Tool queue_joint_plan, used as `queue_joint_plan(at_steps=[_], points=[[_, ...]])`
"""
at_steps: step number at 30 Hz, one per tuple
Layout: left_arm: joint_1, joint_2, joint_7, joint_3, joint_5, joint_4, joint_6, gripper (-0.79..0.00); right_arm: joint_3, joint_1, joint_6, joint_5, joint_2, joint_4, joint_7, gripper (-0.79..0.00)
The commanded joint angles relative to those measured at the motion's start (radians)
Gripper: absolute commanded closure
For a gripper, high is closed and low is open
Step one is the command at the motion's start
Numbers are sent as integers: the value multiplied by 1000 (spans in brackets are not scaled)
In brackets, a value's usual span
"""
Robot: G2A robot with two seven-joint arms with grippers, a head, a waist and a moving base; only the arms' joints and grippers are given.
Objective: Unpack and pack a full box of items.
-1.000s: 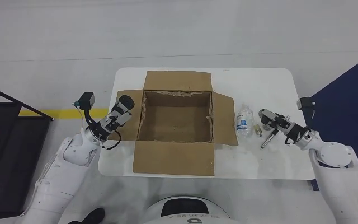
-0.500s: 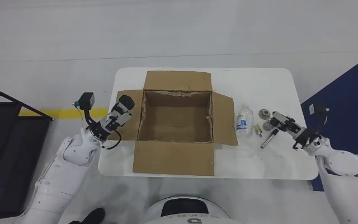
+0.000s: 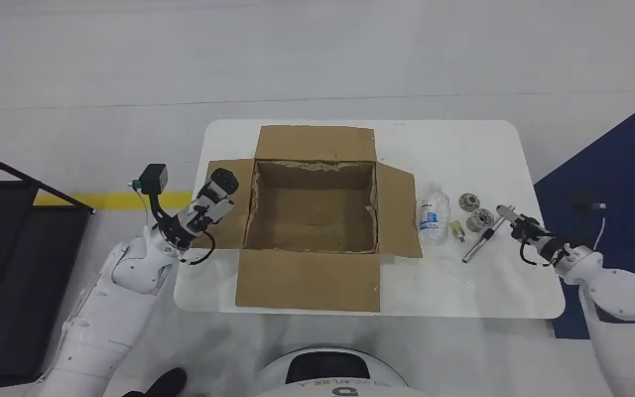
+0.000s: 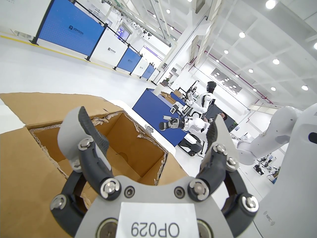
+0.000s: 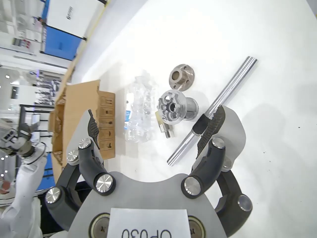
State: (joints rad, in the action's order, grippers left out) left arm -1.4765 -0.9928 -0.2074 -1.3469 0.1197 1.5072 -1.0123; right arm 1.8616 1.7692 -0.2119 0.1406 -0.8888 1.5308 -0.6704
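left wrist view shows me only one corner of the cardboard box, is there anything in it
Observer: No, the top view shows the cardboard box empty, with all four flaps folded out.
Operator: so where are the items
Observer: On the table beside the box's flap on the right arm's side: a clear plastic bottle, two flanged metal hubs, a small fitting and a steel rod.
Operator: right arm holding any
Observer: No, the right gripper has its fingers open and grips nothing.

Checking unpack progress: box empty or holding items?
Empty: the cardboard box has flaps spread, bare bottom visible; the bottle and metal rod lie outside on the table.
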Motion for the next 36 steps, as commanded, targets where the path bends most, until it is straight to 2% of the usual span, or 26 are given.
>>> queue_joint_plan(at_steps=[1,6,9,11,13,15,16,20,21,23,28,32,34,36], points=[[0,0,0,0,0,0,0,-785,-30,-20,45,45,-1,9,7,-646],[0,0,0,0,0,0,0,-785,-82,-61,124,135,-2,11,-13,-406],[0,0,0,0,0,0,0,-785,-105,-95,175,168,-1,-4,-48,-391],[0,0,0,0,0,0,0,-785,-113,-113,191,171,-1,-17,-65,-428],[0,0,0,0,0,0,0,-785,-114,-128,204,173,-1,-32,-74,-425],[0,0,0,0,0,0,0,-785,-116,-142,216,173,-1,-46,-80,-443],[0,0,0,0,0,0,0,-785,-118,-148,223,176,-1,-52,-81,-486],[0,0,0,0,0,0,0,-785,-130,-168,233,182,-2,-66,-86,-508],[0,0,0,0,0,0,0,-785,-132,-171,234,182,-3,-68,-87,-536],[0,0,0,0,0,0,0,-785,-143,-179,240,191,-3,-73,-91,-520],[0,0,0,0,0,0,0,-785,-182,-211,252,209,-7,-100,-108,-391],[0,0,0,0,0,0,0,-785,-200,-228,243,214,-9,-118,-113,-376],[0,0,0,0,0,0,0,-785,-202,-229,240,215,-10,-121,-111,-326],[0,0,0,0,0,0,0,-785,-201,-227,238,215,-10,-122,-109,-215]])
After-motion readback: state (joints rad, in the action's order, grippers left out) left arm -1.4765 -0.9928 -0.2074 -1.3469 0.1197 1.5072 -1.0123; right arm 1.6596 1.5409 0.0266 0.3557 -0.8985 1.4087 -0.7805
